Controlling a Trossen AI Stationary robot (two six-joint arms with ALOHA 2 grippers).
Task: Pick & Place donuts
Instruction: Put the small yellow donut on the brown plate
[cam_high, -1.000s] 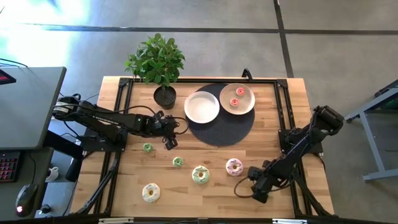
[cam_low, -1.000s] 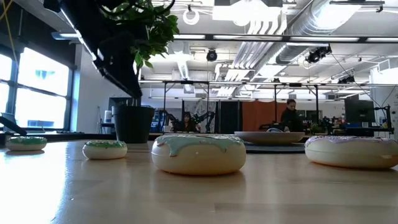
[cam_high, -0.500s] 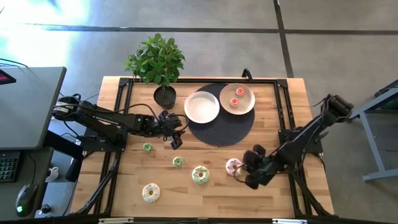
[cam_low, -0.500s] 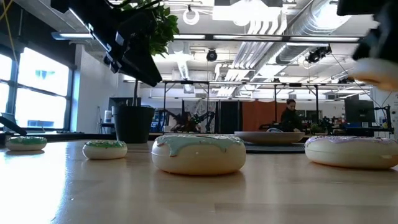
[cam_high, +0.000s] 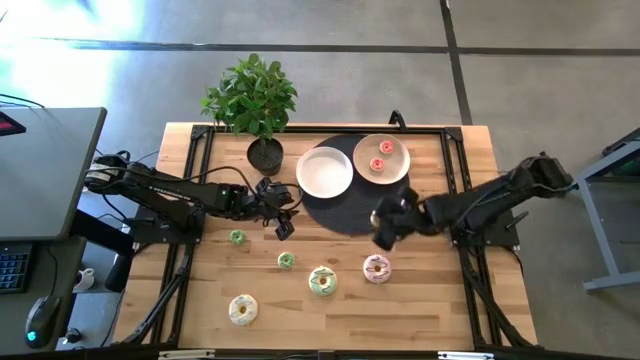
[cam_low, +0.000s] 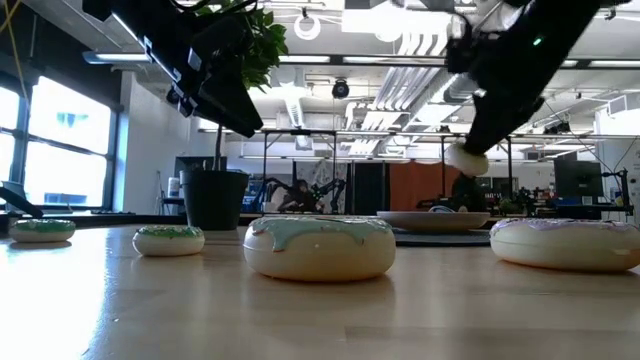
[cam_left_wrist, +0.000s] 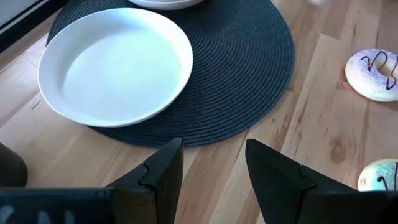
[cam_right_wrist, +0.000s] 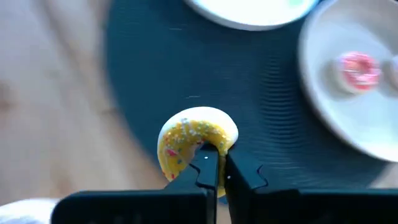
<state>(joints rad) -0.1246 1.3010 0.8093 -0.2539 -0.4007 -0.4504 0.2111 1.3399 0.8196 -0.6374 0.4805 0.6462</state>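
Observation:
My right gripper (cam_high: 385, 226) is shut on a tiny orange-yellow donut (cam_right_wrist: 196, 140), held up over the dark round mat (cam_high: 345, 215); the donut also shows in the low view (cam_low: 465, 158). My left gripper (cam_high: 283, 224) is open and empty above the wood left of the mat. On the table lie a pink donut (cam_high: 376, 268), a green-cream donut (cam_high: 322, 281), a pale yellow donut (cam_high: 243, 310) and two tiny green donuts (cam_high: 237, 237) (cam_high: 286, 261). Two tiny pink-red donuts (cam_high: 377, 164) lie on the beige plate (cam_high: 398, 170). My right gripper pinches one side of the tiny donut's ring (cam_right_wrist: 214, 148) between its two fingertips (cam_right_wrist: 205, 167). The donut is lifted clear of the mat and stands out beyond the fingertips, sprinkled face toward the wrist camera.
An empty white plate (cam_high: 324, 171) lies on the mat beside the beige plate. A potted plant (cam_high: 255, 105) stands at the far left of the table. People and desks show in the room beyond in the low view.
My right gripper has gone from the near right of the table up and toward the far edge and left, past the pink donut, to above the mat, carrying the tiny orange-yellow donut. My left gripper has shifted a little toward the mat.

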